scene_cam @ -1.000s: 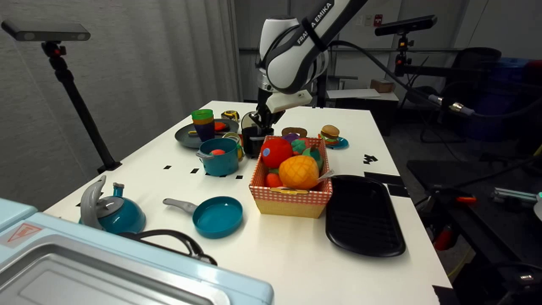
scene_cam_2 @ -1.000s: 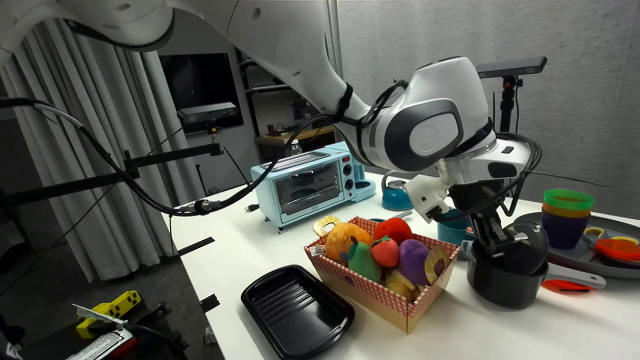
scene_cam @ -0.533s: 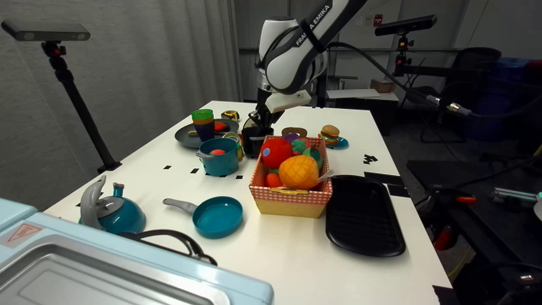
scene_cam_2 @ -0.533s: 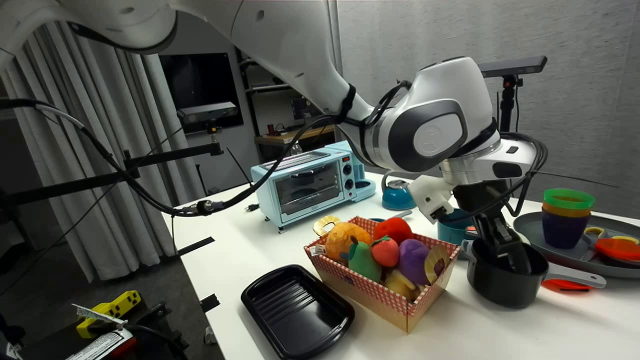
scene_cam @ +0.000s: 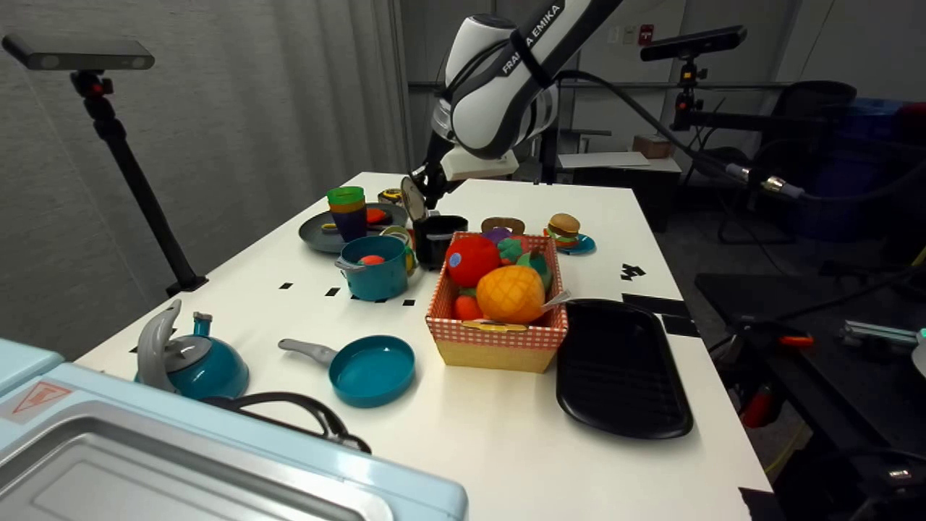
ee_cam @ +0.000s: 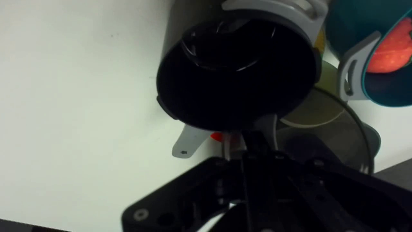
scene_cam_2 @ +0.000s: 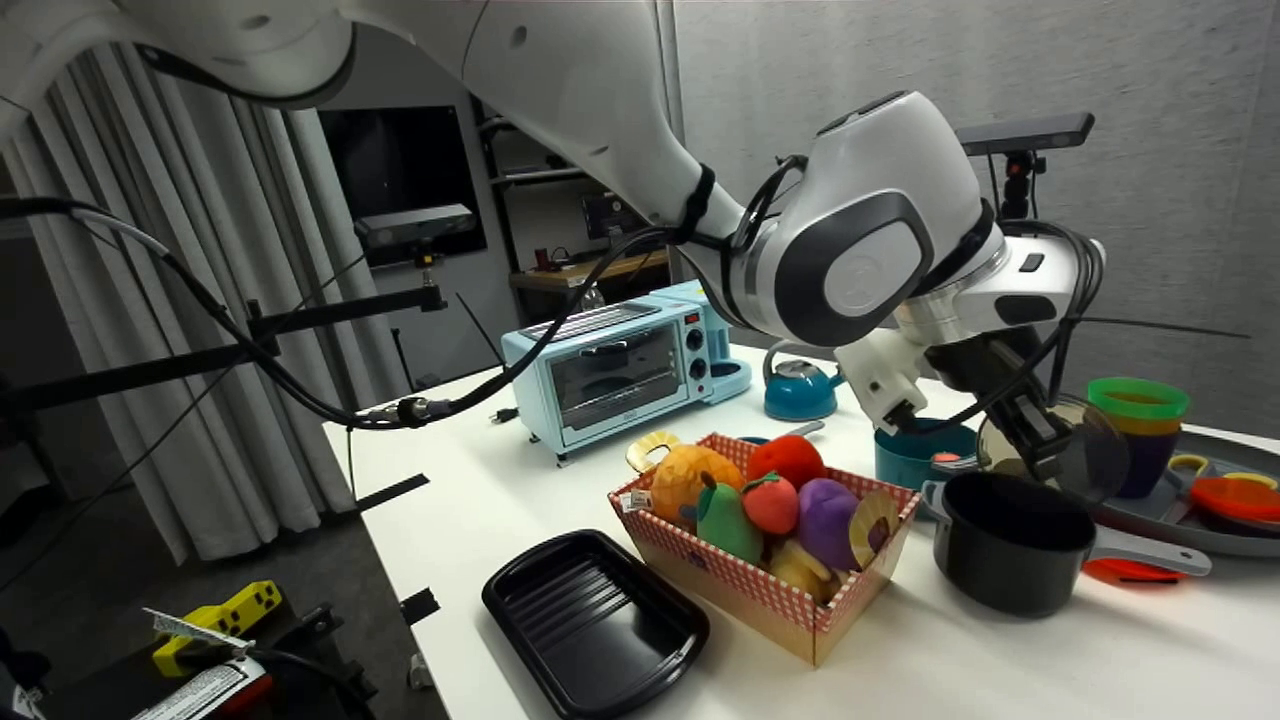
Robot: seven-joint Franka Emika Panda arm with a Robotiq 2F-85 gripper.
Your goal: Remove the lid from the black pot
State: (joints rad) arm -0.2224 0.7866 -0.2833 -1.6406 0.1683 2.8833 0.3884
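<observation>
The black pot [scene_cam_2: 1010,570] stands on the table with its mouth uncovered; it also shows in an exterior view [scene_cam: 432,247] and in the wrist view [ee_cam: 236,87]. The lid [scene_cam_2: 1098,458] is a round see-through disc with a dark rim. It is tilted steeply and held just above the pot's far rim, as seen in both exterior views [scene_cam: 413,199]; in the wrist view the lid [ee_cam: 346,146] is beyond the pot rim. My gripper [scene_cam_2: 1050,460] is shut on the lid; it also shows in the wrist view [ee_cam: 257,138]. Its fingers hide the grip point.
A teal pot [scene_cam: 387,278] stands close beside the black pot. A red-checked basket [scene_cam_2: 740,590] of plush food is at its other side. A grey plate [scene_cam_2: 1240,480] with stacked cups [scene_cam_2: 1130,460] stands behind the lid. A black tray [scene_cam_2: 595,625] lies past the basket.
The lid was tilted down into the pot's mouth with my gripper there. Gripper and lid have risen out, swung toward the cups, and the pot's mouth now shows. The pot stayed put.
</observation>
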